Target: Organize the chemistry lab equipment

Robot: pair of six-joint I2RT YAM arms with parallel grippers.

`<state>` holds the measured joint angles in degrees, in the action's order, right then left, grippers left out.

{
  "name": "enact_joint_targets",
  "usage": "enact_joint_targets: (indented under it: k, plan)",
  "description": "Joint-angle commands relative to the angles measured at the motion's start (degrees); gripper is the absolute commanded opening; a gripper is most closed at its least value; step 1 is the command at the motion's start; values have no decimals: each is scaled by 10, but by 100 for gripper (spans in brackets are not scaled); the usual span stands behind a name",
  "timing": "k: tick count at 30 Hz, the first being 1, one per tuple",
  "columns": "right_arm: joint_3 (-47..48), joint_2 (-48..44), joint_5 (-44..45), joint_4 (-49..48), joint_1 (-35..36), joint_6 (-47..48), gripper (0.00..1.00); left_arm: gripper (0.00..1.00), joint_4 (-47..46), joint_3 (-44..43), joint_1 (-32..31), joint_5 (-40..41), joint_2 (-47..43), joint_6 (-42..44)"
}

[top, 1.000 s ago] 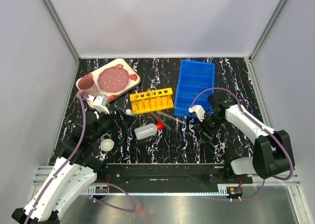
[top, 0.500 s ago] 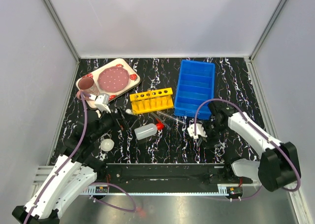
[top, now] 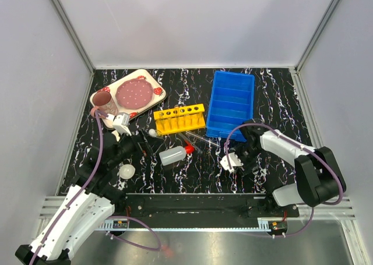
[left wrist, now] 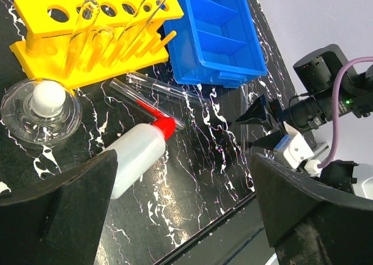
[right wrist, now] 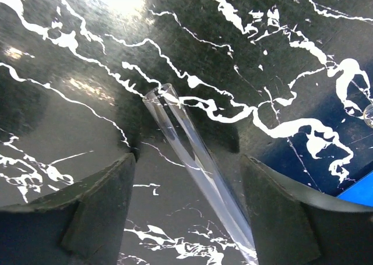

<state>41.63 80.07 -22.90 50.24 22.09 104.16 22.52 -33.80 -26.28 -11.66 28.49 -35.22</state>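
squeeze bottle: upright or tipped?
Tipped: the squeeze bottle lies flat on its side on the table, in both the top and left wrist views.

One yellow tube rack (top: 179, 118), one blue divided bin (top: 232, 102), one red-capped squeeze bottle (top: 173, 155), one small glass flask (left wrist: 20, 118), one small white dish (top: 126, 171), one pink mug (top: 104, 100), one strawberry tray (top: 147, 76), one plate (top: 134, 92), at least two test tubes (left wrist: 83, 29) leaning in the rack, three more loose on the tabletop (top: 198, 172)
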Motion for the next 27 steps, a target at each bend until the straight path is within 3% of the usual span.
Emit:
enact_joint_targets:
  k: [1, 6, 11, 18, 21, 27]
  plan:
    - [-4, 16, 23, -30, 10, 24, 74, 99, -33, -11, 1, -13, 0, -2]
    - [-8, 32, 36, -30, 12, 26, 62, 99, -33, -10, 1, -13, -7, -3]
    - [-8, 37, 35, -19, 15, 19, 41, 99, -24, -12, 1, -14, -18, 0]
    - [-20, 28, 26, -8, 22, -16, 26, 99, -30, -1, 1, -36, -28, -5]
    - [-11, 17, -2, 15, 26, -67, 22, 99, -46, 7, 1, -65, -31, -8]
    - [101, 31, -110, 83, 28, -313, 16, 99, -115, 33, 1, -147, -29, -13]
